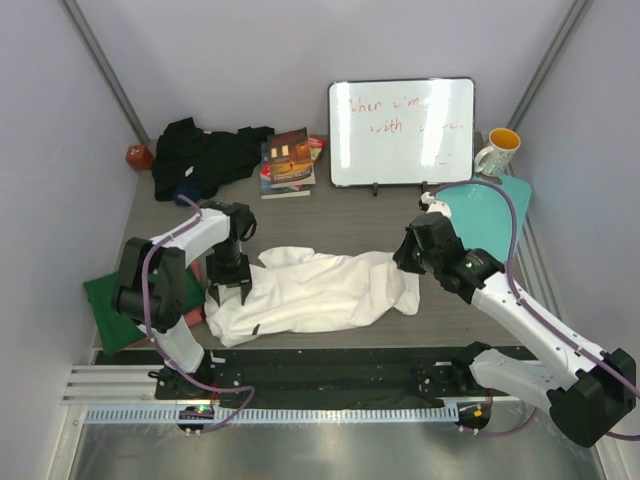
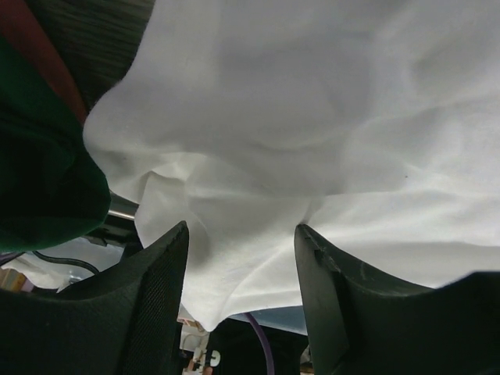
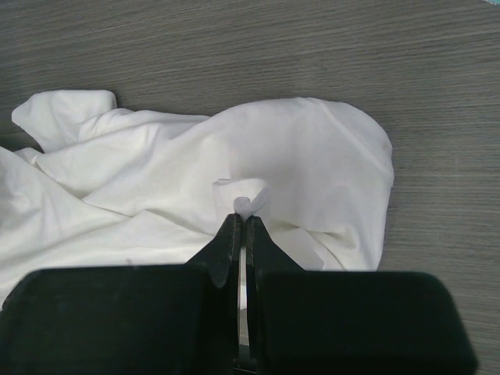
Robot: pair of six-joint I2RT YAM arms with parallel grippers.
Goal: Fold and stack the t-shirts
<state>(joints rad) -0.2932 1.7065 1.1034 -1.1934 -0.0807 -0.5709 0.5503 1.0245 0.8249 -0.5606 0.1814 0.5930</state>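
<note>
A crumpled white t-shirt (image 1: 320, 290) lies across the middle of the table. My left gripper (image 1: 228, 293) hangs over its left end. In the left wrist view its jaws (image 2: 242, 230) stand apart, with the white cloth (image 2: 312, 117) spread between and beyond them. My right gripper (image 1: 408, 262) is at the shirt's right end. In the right wrist view it (image 3: 243, 216) is shut on a small raised fold of the white t-shirt (image 3: 297, 156). A black t-shirt (image 1: 205, 155) is heaped at the back left. A dark green t-shirt (image 1: 120, 300) lies at the left edge, with a reddish cloth (image 2: 39, 55) beside it.
A whiteboard (image 1: 400, 130) leans on the back wall, with books (image 1: 288, 163) to its left and a mug (image 1: 497, 152) to its right. A teal mat (image 1: 485, 215) lies at the right. A red ball (image 1: 139, 156) sits in the back left corner.
</note>
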